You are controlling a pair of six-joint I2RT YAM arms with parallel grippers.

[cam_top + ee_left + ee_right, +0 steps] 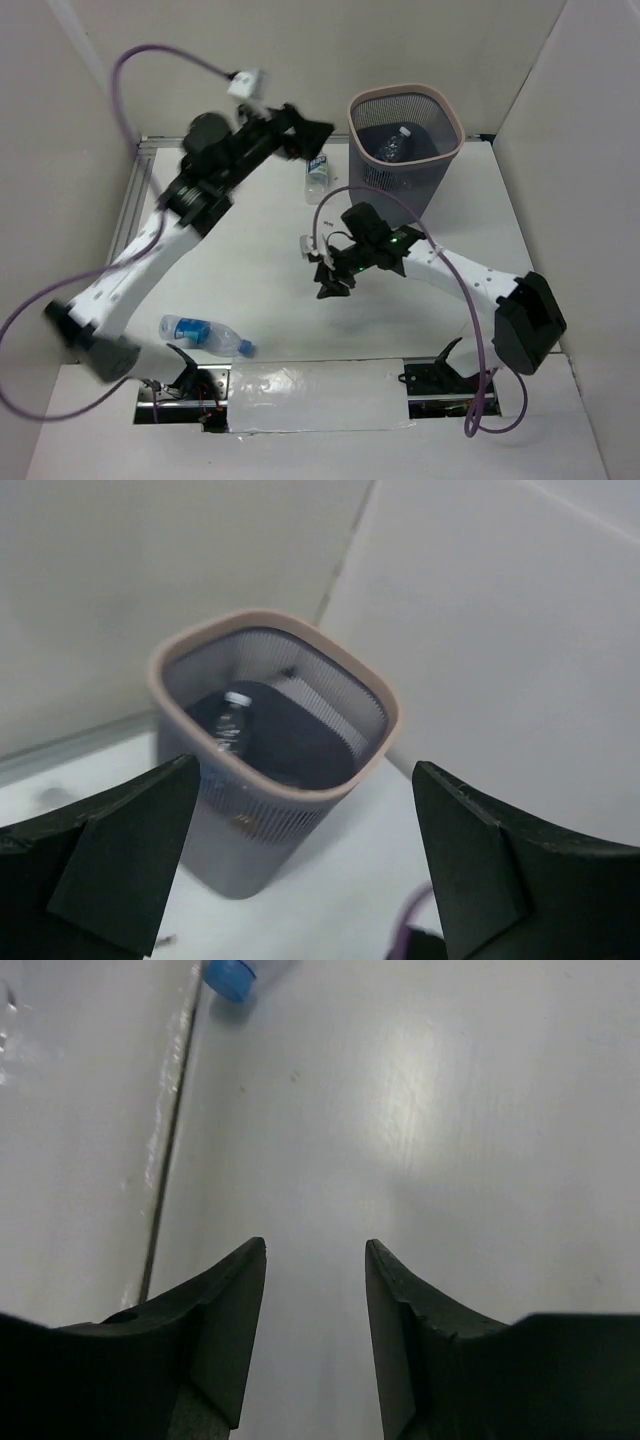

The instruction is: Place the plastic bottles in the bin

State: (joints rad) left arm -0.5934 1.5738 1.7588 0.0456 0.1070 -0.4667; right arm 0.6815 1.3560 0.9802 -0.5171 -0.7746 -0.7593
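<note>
Judging from how things lie, the job is partly done. One bottle (232,720) rests on the floor of the bin (452,130), which stands at the far edge of the tabletop (420,330), right of centre. Whether more lie under it, the mesh and shadow do not let me tell.

Two bottles are plainly outside. One with a blue label (317,172) is just beside the bin's left wall, near the far edge; I cannot tell whether it stands or lies. Another blue-labelled one (205,334) lies on its side near the near-left corner, well apart from the bin.

The left gripper (305,770) hangs near the bin, facing its mouth, jaws spread wide and empty. The right gripper (315,1250) hovers over bare tabletop around the middle, jaws parted with nothing between them; a blue cap (230,977) shows at the top edge of its view.

The tabletop is white and glossy, with glare. Plain white walls (70,100) close it in on three sides. Purple cables (150,52) loop from both arms.
</note>
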